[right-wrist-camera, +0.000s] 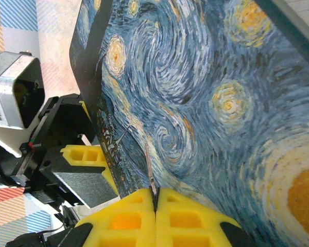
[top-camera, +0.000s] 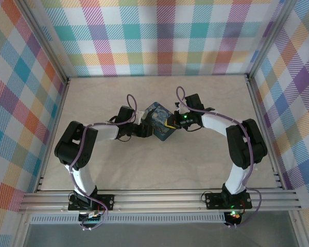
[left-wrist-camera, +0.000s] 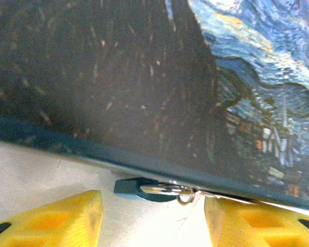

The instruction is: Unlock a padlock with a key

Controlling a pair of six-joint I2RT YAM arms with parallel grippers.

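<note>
Yellow right fingers [right-wrist-camera: 123,221] pinch a thin metal key [right-wrist-camera: 150,175] near swirly-painted box [right-wrist-camera: 221,103].

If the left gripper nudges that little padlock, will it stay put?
Probably not: the padlock looks tiny and is hooked by a ring at the box edge, so it likely swings. Its smooth metal may slip in the open left gripper.

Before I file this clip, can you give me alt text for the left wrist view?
A tiny blue and silvery padlock lies on the pale table, right at the lower edge of a dark box printed with a swirly night-sky painting. The open left gripper frames it, one yellow finger at each bottom corner.
</note>
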